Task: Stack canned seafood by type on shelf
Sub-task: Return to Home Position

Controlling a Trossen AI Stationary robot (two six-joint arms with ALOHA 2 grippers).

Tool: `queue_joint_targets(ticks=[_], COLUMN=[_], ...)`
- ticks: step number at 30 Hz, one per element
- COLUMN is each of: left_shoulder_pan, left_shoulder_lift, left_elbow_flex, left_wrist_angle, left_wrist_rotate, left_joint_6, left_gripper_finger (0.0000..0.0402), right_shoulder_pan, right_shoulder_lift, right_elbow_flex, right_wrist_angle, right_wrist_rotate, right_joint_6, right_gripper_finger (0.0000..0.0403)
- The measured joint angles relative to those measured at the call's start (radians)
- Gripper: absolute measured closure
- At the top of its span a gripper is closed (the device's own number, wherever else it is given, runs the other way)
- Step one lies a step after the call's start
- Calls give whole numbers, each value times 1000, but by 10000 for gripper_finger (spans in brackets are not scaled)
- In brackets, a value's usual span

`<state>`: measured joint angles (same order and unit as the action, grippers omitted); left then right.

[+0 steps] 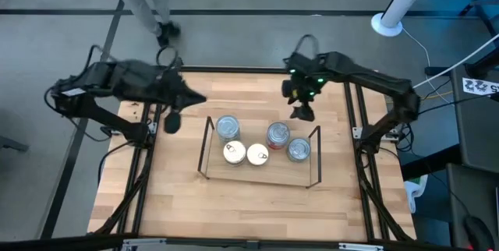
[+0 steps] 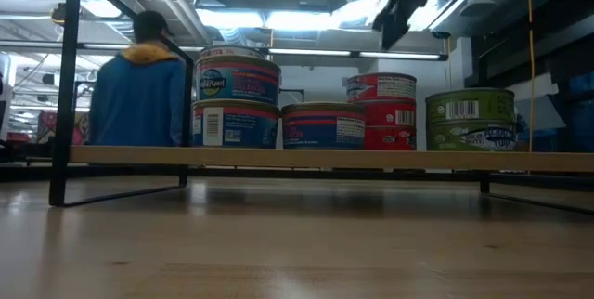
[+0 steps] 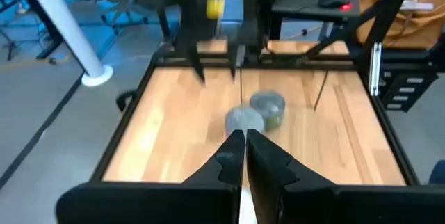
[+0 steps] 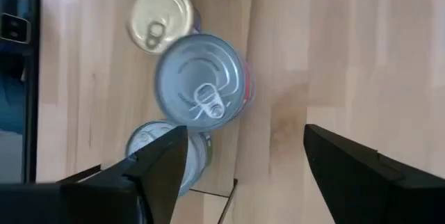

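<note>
The shelf (image 1: 261,174) is a light-wood board with black wire ends, in the middle of the table. Several tins stand on it: a blue-labelled stack of two (image 2: 237,99), a single blue-and-red tin (image 2: 323,124), a red stack (image 2: 380,111) and a green stack (image 2: 471,120). From above I see silver tops (image 1: 228,128) (image 1: 298,150) (image 1: 278,135) and two gold tops (image 1: 234,152) (image 1: 257,154). My left gripper (image 1: 173,120) (image 3: 245,147) hangs shut and empty left of the shelf. My right gripper (image 1: 302,111) (image 4: 240,158) is open and empty above the shelf's far edge, beside the silver-topped red tin (image 4: 200,85).
Bare tabletop (image 1: 234,212) lies on the near side of the shelf and on its left. A person in a blue jacket (image 2: 139,95) stands beyond the far edge. A white post base (image 1: 387,23) sits on the floor past the far right corner.
</note>
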<state>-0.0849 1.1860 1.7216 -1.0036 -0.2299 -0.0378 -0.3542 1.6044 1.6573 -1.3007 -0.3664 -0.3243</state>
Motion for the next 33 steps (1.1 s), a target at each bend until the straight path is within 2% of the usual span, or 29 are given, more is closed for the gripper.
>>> queue_joint_targets(ticks=[3,6,10,14,20,25,31,33], left_shoulder_pan=[-61,-114,-147,-156,-155,-155,-155,-154], left_shoulder_lift=[-112,-240,-412,-575,-798,-971,-1160,-1184], left_elbow_flex=[-145,-332,-593,-845,-1158,-1316,-1414,-1445], left_wrist_angle=[20,107,279,446,658,733,725,733], left_wrist_rotate=[-91,-191,-217,-217,-217,-219,-230,-237], left_joint_6=[-59,-94,-61,-42,-42,-13,20,55], left_gripper_finger=[389,389,389,389,389,389,389,389], right_shoulder_pan=[-1,-8,-16,-13,-13,-13,-13,-13], right_shoulder_lift=[-85,-183,-323,-482,-720,-965,-1248,-1328], right_elbow_flex=[0,0,-32,-169,-462,-743,-1021,-1096], right_wrist_angle=[-2,-1,94,274,417,592,770,811], right_wrist_rotate=[10,42,49,35,69,101,148,147], right_joint_6=[-4,-3,-12,-17,86,236,412,455], right_gripper_finger=[116,116,116,116,116,116,116,116])
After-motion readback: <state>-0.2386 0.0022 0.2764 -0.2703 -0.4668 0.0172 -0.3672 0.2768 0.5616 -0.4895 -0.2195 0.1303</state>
